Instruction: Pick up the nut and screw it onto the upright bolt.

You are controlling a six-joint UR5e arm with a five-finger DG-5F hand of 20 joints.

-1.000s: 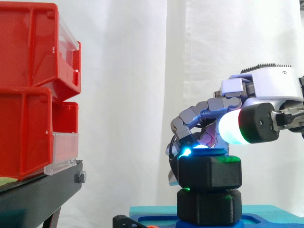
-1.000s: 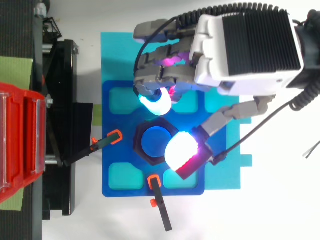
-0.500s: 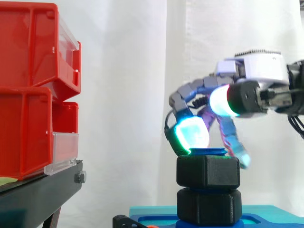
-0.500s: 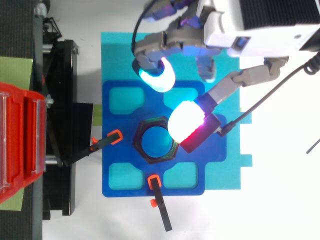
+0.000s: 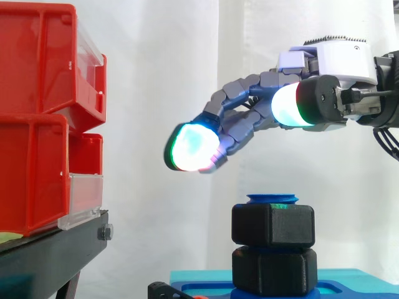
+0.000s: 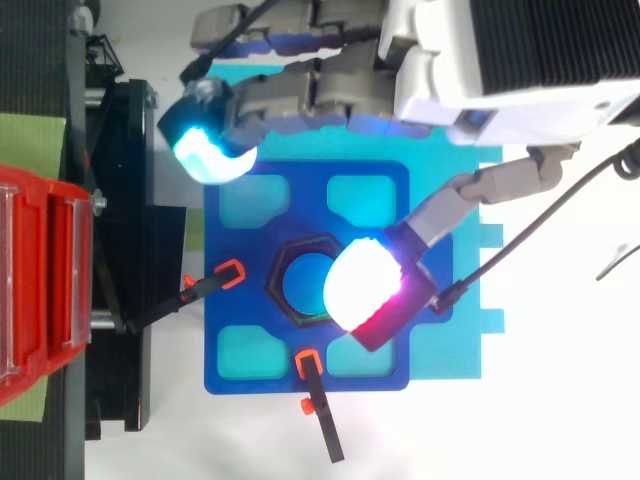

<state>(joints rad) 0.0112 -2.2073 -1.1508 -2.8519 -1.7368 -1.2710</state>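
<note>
The black hex nut (image 5: 273, 223) is seen threaded on the upright blue bolt (image 5: 272, 199), just below its tip. The hand (image 5: 246, 124) is held above, fingers extended, apart and empty. If the nut is gripped off-centre, it may be cocked and the thread jammed.

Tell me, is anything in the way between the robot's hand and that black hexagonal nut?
Nothing visible. In the side view, open air separates the open hand from the black hexagonal nut, which sits on the blue upright bolt below it.

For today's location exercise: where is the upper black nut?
Side view, lower right: the upper black nut sits around the blue bolt, beneath the robot hand.
</note>
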